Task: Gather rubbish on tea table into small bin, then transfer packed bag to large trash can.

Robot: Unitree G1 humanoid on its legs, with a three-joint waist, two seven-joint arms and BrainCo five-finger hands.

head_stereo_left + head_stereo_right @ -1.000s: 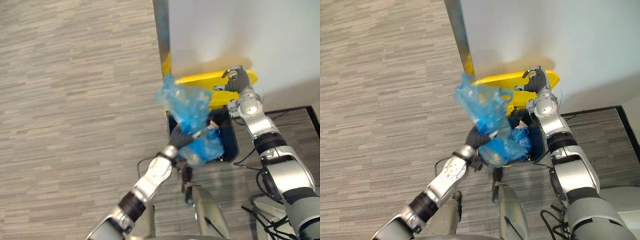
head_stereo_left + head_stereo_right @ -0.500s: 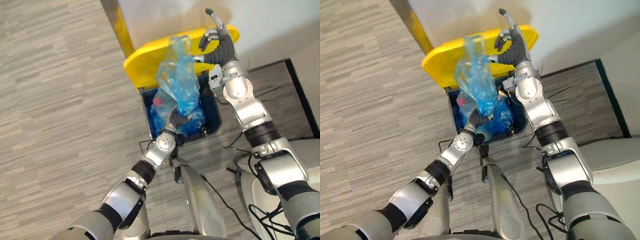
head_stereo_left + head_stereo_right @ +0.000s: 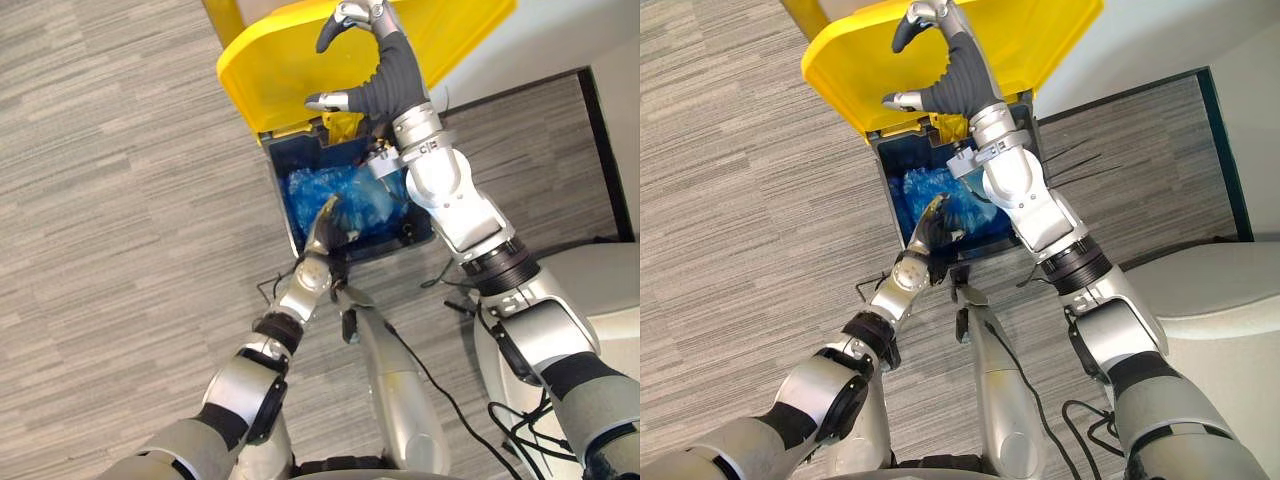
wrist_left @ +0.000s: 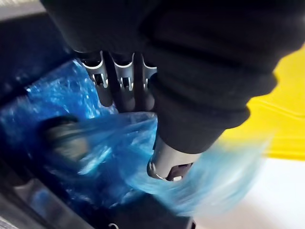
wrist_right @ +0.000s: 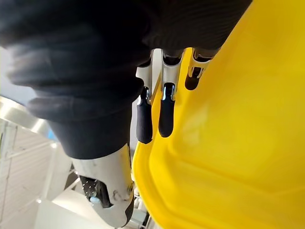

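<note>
From my head cameras I look down on a grey, streaked plank-pattern floor point(image 3: 120, 200) that meets a pale wall point(image 3: 570, 35). Against the wall stands the large trash can point(image 3: 280, 200), dark blue, with its yellow lid point(image 3: 270, 70) tipped up and back. The blue rubbish bag point(image 3: 365, 200) lies crumpled inside the can, below the rim. My left hand point(image 3: 322, 228) sits at the can's near edge and reaches in. Its fingers point(image 4: 123, 78) look straight and close together with their tips against the blue plastic, and the thumb point(image 4: 167, 160) stands apart with a fold of the film blurred across it. I read that hand as loose on the bag, not clenched. My right hand point(image 3: 385, 75) is raised over the open can, against the underside of the lid. Its fingers point(image 5: 166, 114) arch loosely with their dark tips resting on the yellow plastic near the lid's edge. The thumb is spread wide from them, so it braces the lid without gripping it.
</note>
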